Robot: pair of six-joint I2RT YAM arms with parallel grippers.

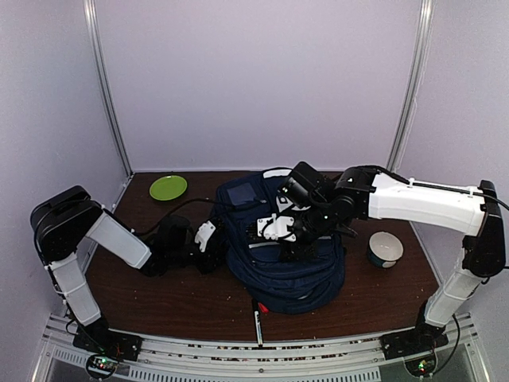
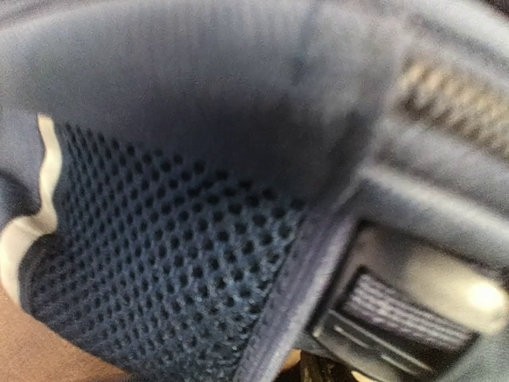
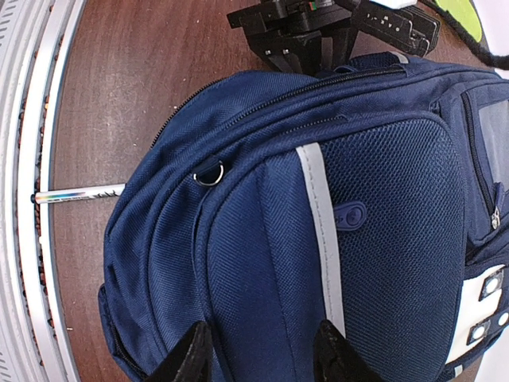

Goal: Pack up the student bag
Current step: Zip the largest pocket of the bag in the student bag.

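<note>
Hovering above student bag point(image 1: 278, 282), right tool point(image 3: 262, 354) gapes empty — left tool point(image 1: 213, 243) edge-side, spread unclear.

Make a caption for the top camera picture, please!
Two robot arms reach the navy student bag; a green plate, bowl and pen lie on the table.

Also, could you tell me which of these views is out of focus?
Left wrist: pressed so close to the student bag that its zipper blurs, only the mesh reads. Right wrist: sharp on the white stripe. Top external: evenly lit, the bag's dark folds lose detail.
</note>
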